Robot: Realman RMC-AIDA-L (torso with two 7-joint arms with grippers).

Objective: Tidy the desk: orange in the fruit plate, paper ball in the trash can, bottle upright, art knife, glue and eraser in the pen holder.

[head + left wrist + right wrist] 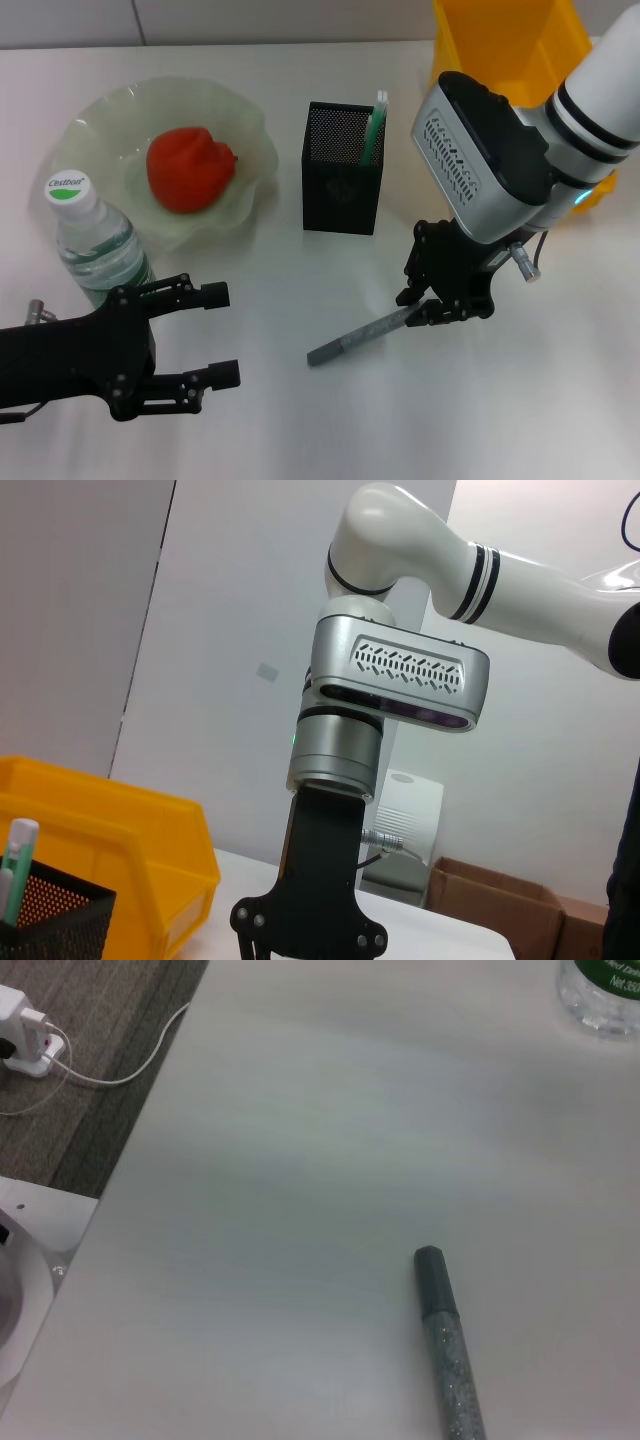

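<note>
The orange (pixel 190 168) lies in the pale green fruit plate (pixel 250 130). The bottle (pixel 95 240) stands upright beside the plate, and its base shows in the right wrist view (pixel 600 995). A green and white stick (pixel 375 125), perhaps the glue, stands in the black mesh pen holder (pixel 342 170). A grey pen-shaped art knife (pixel 360 337) (pixel 445 1350) lies flat on the table. My right gripper (pixel 438 305) is closed on its right end. My left gripper (pixel 220 335) is open near the bottle and holds nothing. The paper ball and the eraser are out of view.
A yellow bin (pixel 500 40) (pixel 120 830), seemingly the trash can, stands at the back right behind the right arm. The table's edge (pixel 130 1150) shows in the right wrist view, with floor, a white cable and a plug (pixel 25 1030) beyond it.
</note>
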